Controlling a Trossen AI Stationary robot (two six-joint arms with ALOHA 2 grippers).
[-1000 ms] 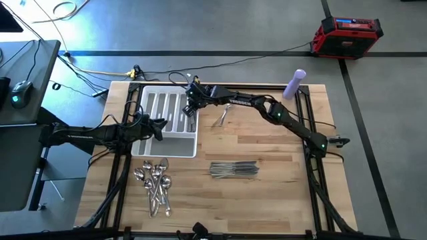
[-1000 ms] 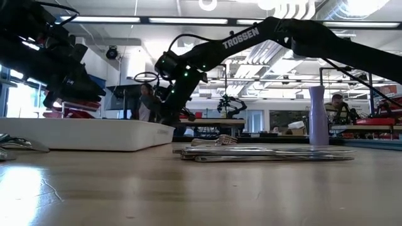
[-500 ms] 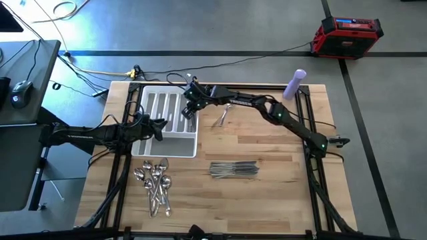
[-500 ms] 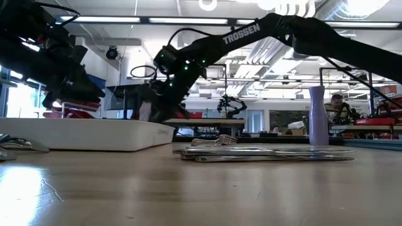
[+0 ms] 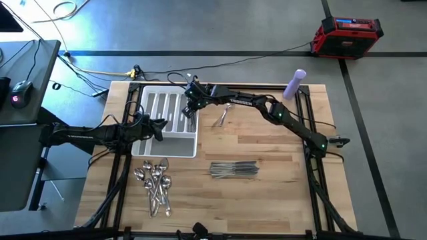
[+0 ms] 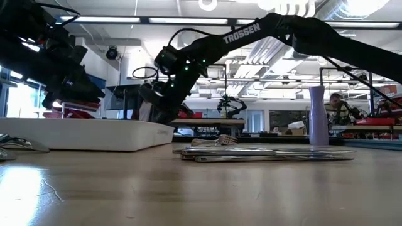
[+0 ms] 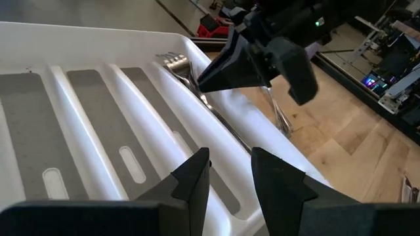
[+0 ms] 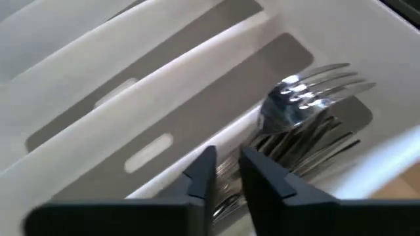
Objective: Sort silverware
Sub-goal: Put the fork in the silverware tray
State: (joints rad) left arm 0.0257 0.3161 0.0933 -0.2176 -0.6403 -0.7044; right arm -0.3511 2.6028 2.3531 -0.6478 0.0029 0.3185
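A white compartmented tray (image 5: 167, 152) lies at the table's far left. Forks (image 8: 308, 105) lie in its rightmost compartment (image 5: 189, 121). My right gripper (image 8: 228, 174) hovers just above that compartment (image 5: 189, 108), fingers slightly apart with nothing between them. My left gripper (image 7: 230, 172) waits above the tray's near left part (image 5: 160, 125), also narrowly open and empty. A couple of forks (image 5: 223, 115) lie on the wood right of the tray. A bundle of knives (image 5: 233, 170) and a heap of spoons (image 5: 155, 183) lie near the table's near edge.
A purple bottle (image 5: 294, 85) stands at the table's far right corner. A red box (image 5: 348, 37) sits on the floor beyond the table, and a desk with a mouse (image 5: 20, 93) stands to the left. Bare wood (image 5: 287, 153) shows on the table's right half.
My right gripper has risen from low in the tray's rightmost compartment to a little above the tray and has drifted slightly toward the table's left. The forks stay in the compartment. My left arm has kept still.
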